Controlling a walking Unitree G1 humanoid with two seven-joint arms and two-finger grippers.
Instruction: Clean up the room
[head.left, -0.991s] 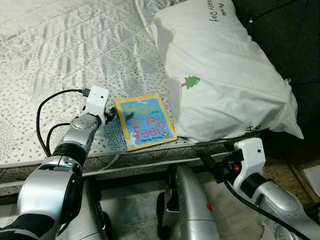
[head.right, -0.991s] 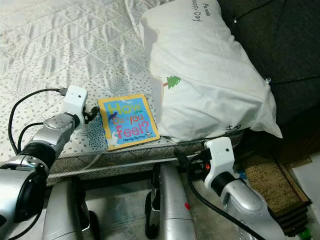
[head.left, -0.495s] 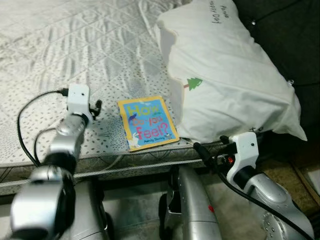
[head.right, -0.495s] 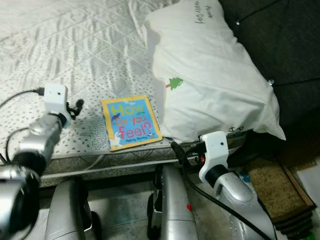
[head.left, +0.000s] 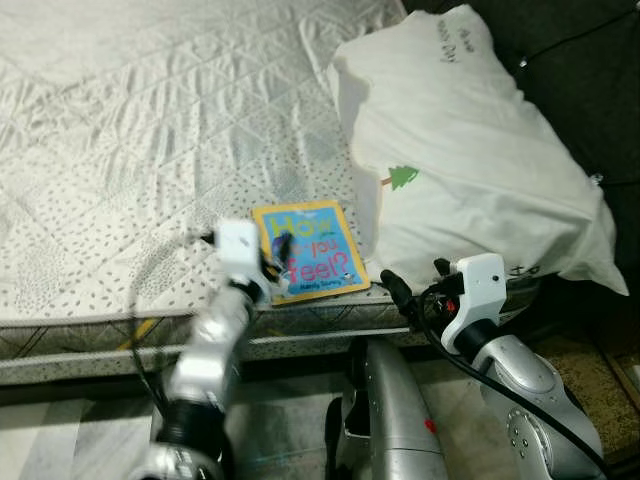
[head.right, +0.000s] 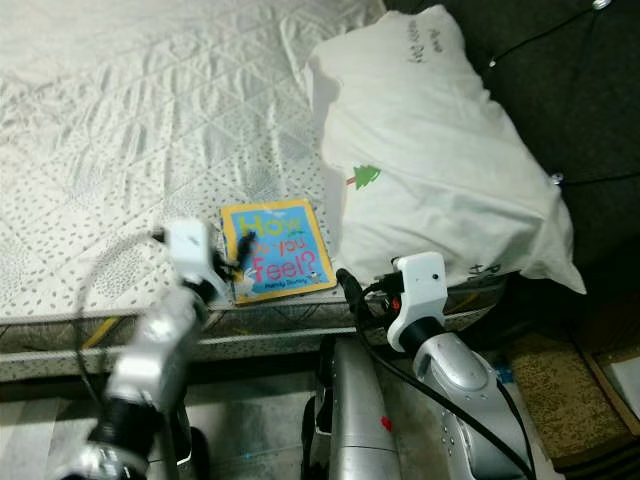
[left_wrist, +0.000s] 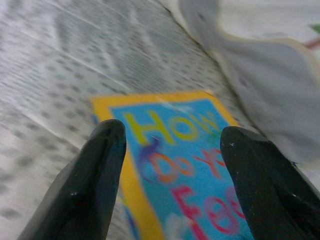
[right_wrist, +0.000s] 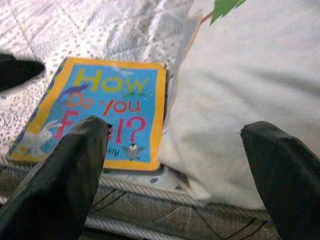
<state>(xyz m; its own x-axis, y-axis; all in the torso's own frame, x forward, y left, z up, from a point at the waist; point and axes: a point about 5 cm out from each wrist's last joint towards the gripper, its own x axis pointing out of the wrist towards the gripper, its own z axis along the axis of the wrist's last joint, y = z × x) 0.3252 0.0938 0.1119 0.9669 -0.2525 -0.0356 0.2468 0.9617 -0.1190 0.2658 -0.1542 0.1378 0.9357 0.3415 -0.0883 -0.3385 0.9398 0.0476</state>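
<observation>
"Why is my left gripper (head.left: 278, 252) spread over the book (head.left: 309, 250)?"

"To straddle its edge; the book lies flat near the mattress (head.left: 150, 150) edge, beside the pillow (head.left: 470, 170). Right gripper (head.left: 395, 290) (also spread) waits below."

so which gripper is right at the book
The left gripper: its open fingers are at the book's near left corner. The right gripper hangs off the mattress edge, below the pillow.

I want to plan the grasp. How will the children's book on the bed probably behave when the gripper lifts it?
The book lies flat and thin on the soft mattress, so fingers may struggle to get under its edge. Its cover looks glossy, perhaps slippery. It seems light and fairly stiff; the open left gripper hovers right over it.
</observation>
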